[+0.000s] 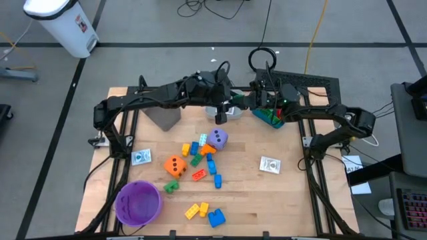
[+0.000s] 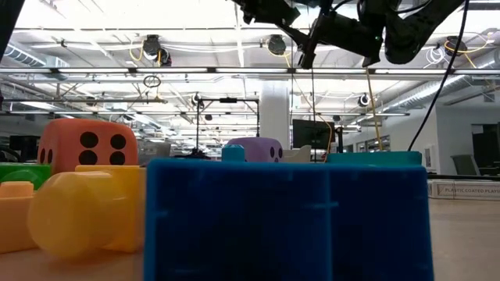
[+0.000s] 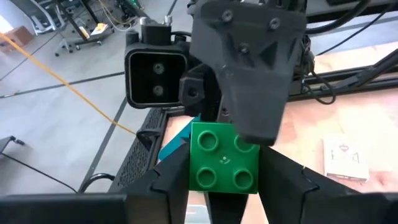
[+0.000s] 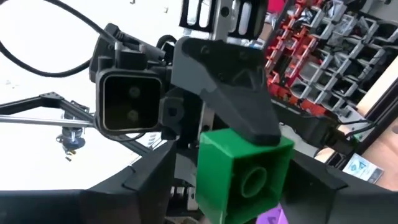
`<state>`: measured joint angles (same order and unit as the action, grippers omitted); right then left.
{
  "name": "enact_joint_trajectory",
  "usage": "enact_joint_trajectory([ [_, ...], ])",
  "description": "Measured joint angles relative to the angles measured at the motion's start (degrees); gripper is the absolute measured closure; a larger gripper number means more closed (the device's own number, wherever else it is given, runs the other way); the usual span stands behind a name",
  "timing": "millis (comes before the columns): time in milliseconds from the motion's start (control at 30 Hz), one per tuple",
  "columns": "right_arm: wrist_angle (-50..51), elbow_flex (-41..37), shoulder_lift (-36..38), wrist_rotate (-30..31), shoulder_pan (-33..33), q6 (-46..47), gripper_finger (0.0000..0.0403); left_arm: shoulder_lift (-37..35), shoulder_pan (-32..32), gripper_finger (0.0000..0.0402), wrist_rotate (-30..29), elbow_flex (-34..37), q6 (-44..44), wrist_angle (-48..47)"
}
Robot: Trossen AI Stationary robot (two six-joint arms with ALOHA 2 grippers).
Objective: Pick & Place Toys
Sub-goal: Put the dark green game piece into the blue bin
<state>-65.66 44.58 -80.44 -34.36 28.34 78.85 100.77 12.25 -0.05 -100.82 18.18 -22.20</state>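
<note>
Green brick [image 3: 224,156] clamped between left claw [image 3: 225,186], right claw [image 4: 245,180].

Light: bright, ceiling lamps glare in low view | near bricks [image 2: 289,218] blurred | shadows soft

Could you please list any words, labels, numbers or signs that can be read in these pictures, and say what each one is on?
None can be read.
White bin: red label, too small.
Whitish cards: print blurred.
Box in the low view: lettering too small.
Orange die and purple die: dots only.
</note>
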Motion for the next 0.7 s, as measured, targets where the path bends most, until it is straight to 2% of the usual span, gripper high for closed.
enact_joint_trajectory([
  [133,-0.27,-0.02,0.0,-0.05,0.08,0.02,0.0197,0.0,-0.07,0.0249,0.03,-0.04,0.05,0.0],
  [400,-0.26,-0.04,0.0,0.01,0.07,-0.02,0.0252,0.0,-0.16,0.0228,0.1,-0.07,-0.48,0.02],
  [700,-1.07,-0.03,0.13,-0.45,0.72,-0.21,0.0254,-0.46,-0.77,0.0223,-0.22,-0.03,-1.48,1.67],
])
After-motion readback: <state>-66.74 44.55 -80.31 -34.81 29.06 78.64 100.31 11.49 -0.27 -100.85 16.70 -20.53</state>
